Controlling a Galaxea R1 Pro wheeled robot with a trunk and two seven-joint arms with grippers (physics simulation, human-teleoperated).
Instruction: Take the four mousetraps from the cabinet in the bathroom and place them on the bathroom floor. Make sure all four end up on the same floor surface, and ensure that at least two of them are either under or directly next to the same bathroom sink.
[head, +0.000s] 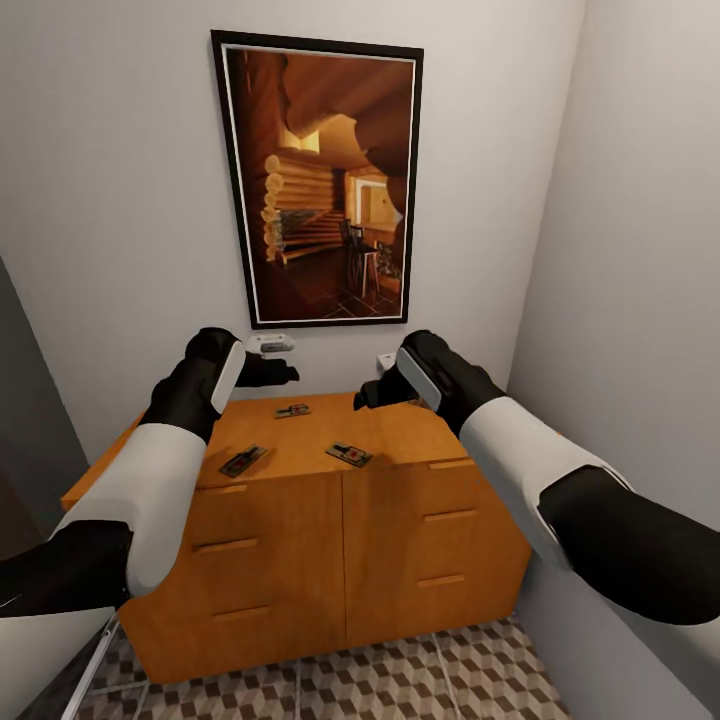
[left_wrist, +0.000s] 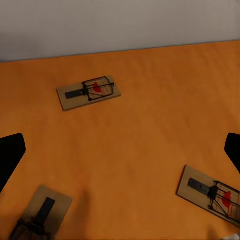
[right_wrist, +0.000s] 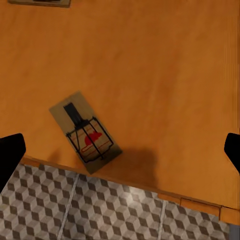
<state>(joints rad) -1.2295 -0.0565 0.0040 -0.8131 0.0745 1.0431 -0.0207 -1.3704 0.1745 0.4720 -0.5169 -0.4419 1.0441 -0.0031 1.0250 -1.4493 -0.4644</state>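
While both arms are hovering over low orange-brown wooden cabinet (head: 330, 520), left tool (head: 285, 375) and right tool (head: 366, 394) are gaping open, empty; four small flat brown wooden mousetraps (head: 348, 454) are lying on cabinet top, well apart.

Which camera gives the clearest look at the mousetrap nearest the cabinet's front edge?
The right wrist view: the mousetrap lies whole and large there, red mark visible. The head view shows it small; the left wrist view cuts it off at the picture's edge.
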